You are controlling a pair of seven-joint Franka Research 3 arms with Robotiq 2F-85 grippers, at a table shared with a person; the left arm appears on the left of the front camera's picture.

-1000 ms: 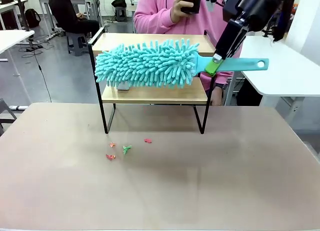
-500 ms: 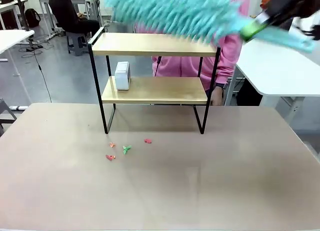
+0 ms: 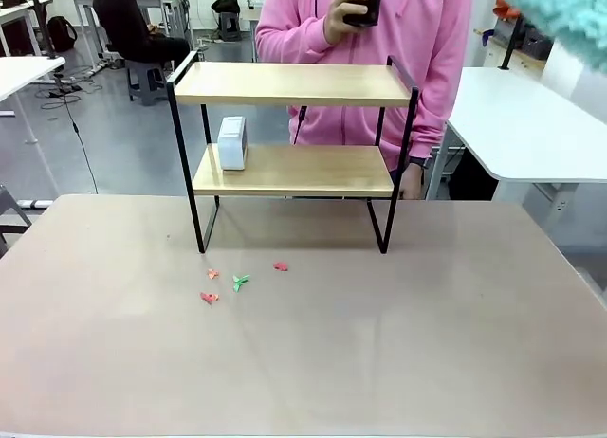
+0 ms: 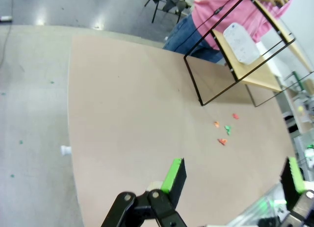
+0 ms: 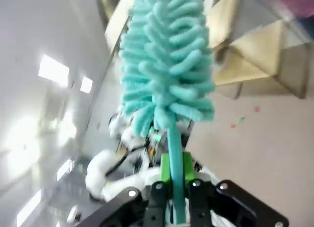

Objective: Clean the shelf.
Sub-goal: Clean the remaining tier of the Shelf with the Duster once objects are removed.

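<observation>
Front view: the shelf (image 3: 292, 83) stands upright on the far middle part of the beige table (image 3: 379, 362), its four black legs on the tabletop, directly in front of a person (image 3: 417, 40) in a pink hooded top who holds a dark object (image 3: 362, 4) at chest height. A small white box (image 3: 231, 142) sits at the left end of the lower board; the upper board is bare. Several red and green scraps (image 3: 237, 282) lie on the table just in front of the shelf's left legs. Left wrist view: the left gripper (image 4: 234, 180) hangs above the near part of the table, well apart from the shelf, with its green-padded fingers spread wide and nothing between them. Right wrist view: the right gripper (image 5: 173, 174) is raised off the table, its pads pressed on the flat turquoise handle of a chenille duster (image 5: 169, 65), whose fluffy head points away from the wrist; the shelf appears blurred beyond it.
</observation>
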